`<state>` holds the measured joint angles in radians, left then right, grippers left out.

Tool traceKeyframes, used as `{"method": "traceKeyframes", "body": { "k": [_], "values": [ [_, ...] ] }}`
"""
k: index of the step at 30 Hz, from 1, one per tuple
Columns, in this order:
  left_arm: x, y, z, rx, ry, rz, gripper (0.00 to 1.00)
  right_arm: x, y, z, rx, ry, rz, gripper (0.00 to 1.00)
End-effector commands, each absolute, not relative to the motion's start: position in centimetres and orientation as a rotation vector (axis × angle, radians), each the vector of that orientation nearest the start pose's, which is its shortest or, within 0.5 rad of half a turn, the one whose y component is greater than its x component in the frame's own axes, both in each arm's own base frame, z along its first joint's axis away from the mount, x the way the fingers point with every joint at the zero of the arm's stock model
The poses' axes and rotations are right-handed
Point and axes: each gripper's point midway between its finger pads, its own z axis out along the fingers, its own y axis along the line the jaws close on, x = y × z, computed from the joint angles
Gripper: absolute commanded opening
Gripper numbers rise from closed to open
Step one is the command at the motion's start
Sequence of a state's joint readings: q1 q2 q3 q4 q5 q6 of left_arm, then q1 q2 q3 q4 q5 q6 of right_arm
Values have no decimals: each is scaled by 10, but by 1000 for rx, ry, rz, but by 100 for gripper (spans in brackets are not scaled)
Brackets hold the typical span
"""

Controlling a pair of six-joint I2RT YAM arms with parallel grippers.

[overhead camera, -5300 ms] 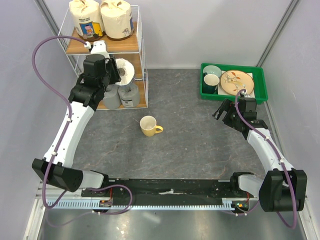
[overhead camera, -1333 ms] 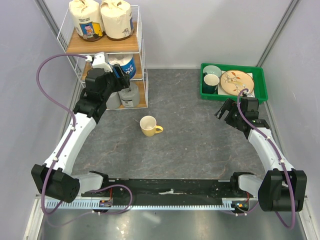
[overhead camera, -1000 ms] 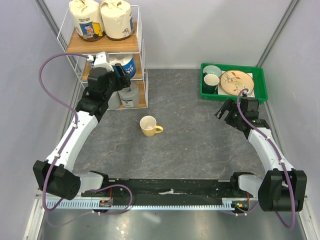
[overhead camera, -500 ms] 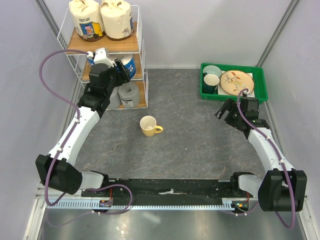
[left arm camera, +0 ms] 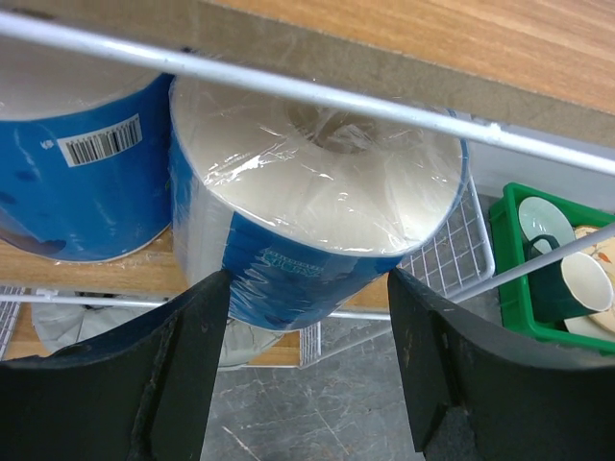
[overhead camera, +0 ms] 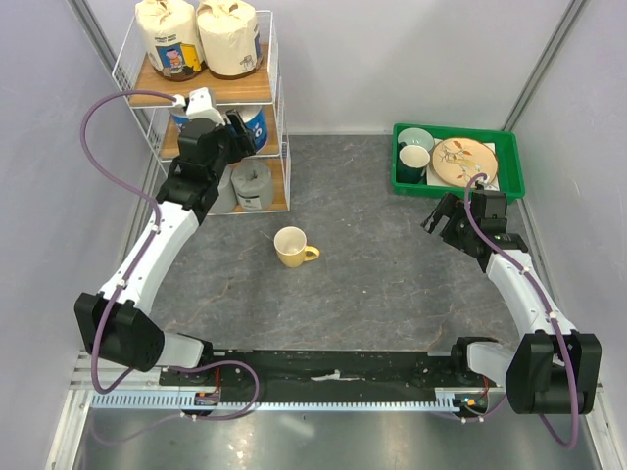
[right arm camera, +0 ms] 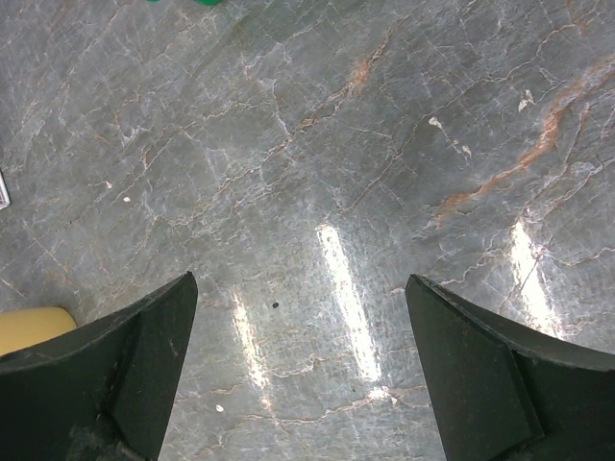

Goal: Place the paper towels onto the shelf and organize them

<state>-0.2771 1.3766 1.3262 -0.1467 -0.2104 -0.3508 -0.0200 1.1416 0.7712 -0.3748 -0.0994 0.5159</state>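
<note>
Over the last second the left pincer (left arm camera: 307, 280), open around the white-and-blue plastic-wrapped paper towel roll (left arm camera: 317, 182), stayed at the right end of the white wire shelf's (overhead camera: 157, 91) middle tier beside the twin roll (left arm camera: 77, 163). The roll had been released. The right pincer (right arm camera: 298, 293) hung open above the tabletop (right arm camera: 336, 144).

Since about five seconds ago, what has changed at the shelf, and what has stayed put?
The left end effector, gripping a white-and-blue roll, pushed it back into the middle tier of the shelf, beside the other white-and-blue roll; it has released it. The cream rolls, grey rolls, yellow mug and green tray stayed put; the open right end effector barely shifted.
</note>
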Motion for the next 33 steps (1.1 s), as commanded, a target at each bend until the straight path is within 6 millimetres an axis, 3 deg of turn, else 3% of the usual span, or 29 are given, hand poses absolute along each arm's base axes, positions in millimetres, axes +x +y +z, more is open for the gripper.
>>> {"method": "traceKeyframes", "body": {
  "k": [1,33],
  "values": [
    [452,-97,362,-210,1673,-232,73,325,28,135,554,2236,349,98],
    [471,-93,359,-218,1681,-186,73,326,27,137,552,2236,339,98]
  ]
}}
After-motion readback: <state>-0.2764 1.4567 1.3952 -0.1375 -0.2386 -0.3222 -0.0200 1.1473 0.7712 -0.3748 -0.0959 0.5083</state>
